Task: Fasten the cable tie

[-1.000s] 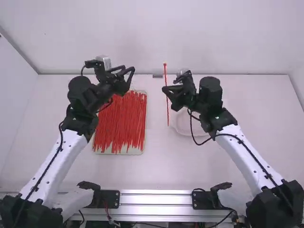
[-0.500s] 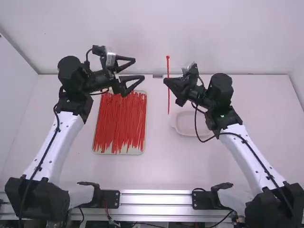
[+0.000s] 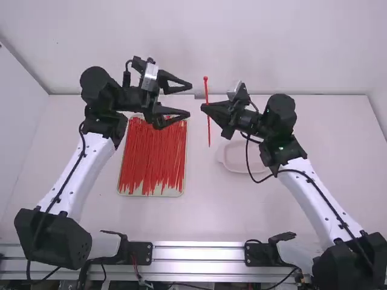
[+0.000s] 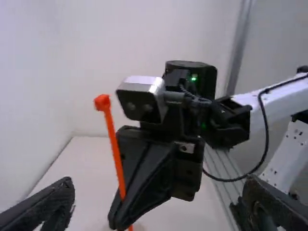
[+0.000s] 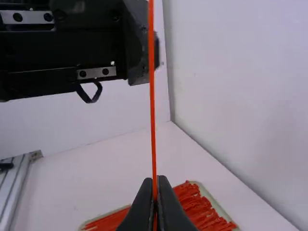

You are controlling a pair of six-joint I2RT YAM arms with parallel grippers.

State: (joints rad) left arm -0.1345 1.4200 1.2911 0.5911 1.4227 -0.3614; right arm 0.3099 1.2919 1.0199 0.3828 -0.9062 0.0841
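Note:
A red cable tie (image 3: 208,115) stands upright above the table, its head (image 3: 205,79) on top, and my right gripper (image 3: 209,111) is shut near its middle. In the right wrist view the strip (image 5: 152,96) rises straight from the closed fingers (image 5: 144,202). My left gripper (image 3: 188,100) hangs open just left of the tie, at about its height, not touching it. The left wrist view shows the tie's head (image 4: 101,102) beside the right gripper's body, between my own spread fingers (image 4: 45,207).
A flat tray (image 3: 181,192) piled with many red cable ties (image 3: 154,154) lies under the left arm. A clear shallow dish (image 3: 237,160) sits under the right gripper. The back wall is close behind both grippers.
The left gripper has swung up from the tray and rightward to the tie, staying open. The right gripper has shifted slightly left with the tie.

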